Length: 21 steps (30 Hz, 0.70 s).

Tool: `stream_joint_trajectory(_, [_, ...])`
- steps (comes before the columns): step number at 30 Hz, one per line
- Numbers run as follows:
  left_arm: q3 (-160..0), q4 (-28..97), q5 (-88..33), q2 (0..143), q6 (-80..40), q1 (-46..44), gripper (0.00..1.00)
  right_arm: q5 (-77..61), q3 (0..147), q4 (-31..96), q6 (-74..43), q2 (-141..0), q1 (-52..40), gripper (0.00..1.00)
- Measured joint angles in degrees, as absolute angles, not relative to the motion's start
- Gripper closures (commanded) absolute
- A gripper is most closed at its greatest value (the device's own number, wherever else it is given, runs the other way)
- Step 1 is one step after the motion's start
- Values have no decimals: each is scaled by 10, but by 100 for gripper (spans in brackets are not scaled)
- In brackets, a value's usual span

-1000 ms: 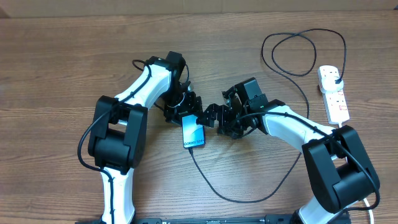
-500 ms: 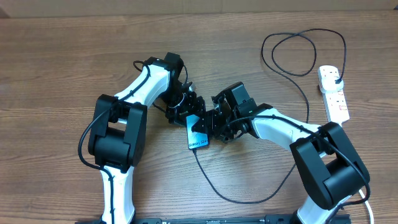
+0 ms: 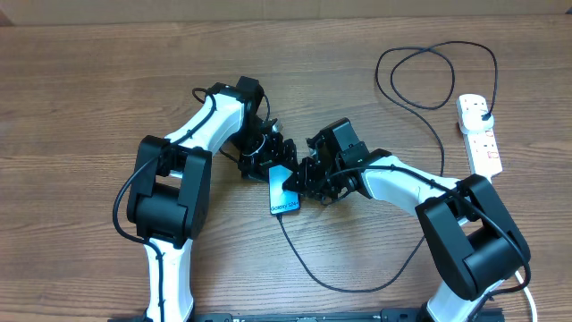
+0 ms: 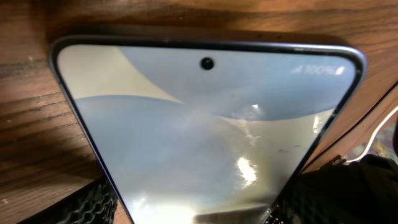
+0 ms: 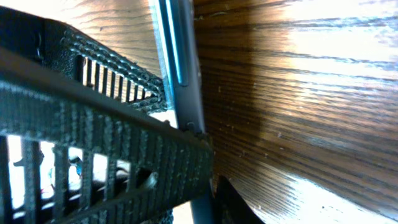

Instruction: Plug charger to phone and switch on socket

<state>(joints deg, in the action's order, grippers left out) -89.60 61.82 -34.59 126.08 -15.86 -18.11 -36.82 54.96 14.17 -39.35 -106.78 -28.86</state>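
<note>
The phone (image 3: 284, 195) lies lit and light blue in the middle of the table, between both grippers. The charger (image 3: 357, 286), a thin black cable, runs from the phone's near end in a wide loop to its black plug (image 3: 483, 111) in the socket (image 3: 478, 134) at the far right. My left gripper (image 3: 273, 165) straddles the phone's far end, open; its fingers (image 4: 93, 205) flank the screen (image 4: 205, 124), and wood shows between the left pad and the phone's edge. My right gripper (image 3: 300, 182) is closing on the phone's right edge (image 5: 180, 74), one finger (image 5: 106, 143) over the screen.
The socket's thick white cord (image 3: 527, 291) leaves at the lower right. The charger's spare length coils at the back right (image 3: 429, 76). Bare wooden table (image 3: 80, 98) stretches to the left and behind the arms.
My right gripper came in leftwards and is closing on the phone's right edge. The phone shifted slightly to the right. My left gripper's jaws widened a little.
</note>
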Motion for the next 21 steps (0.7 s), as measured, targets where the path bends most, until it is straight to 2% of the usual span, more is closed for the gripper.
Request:
stream_joint_trajectory(5, [-896,616,-353,1261,-161,-181,0,-373,550,140,-395,-1069,-289,89])
stream_joint_trajectory(8, [-897,613,-363,1261,-165,-181,0,-376,550,141,-394,-1069,-289,96])
stream_joint_trajectory(17, [-896,616,-380,1261,-147,-175,0,-397,550,135,-387,-1069,-285,96])
stream_joint_trajectory(21, [-893,627,-460,1275,-85,-152,2,-439,549,128,-376,-1069,-263,96])
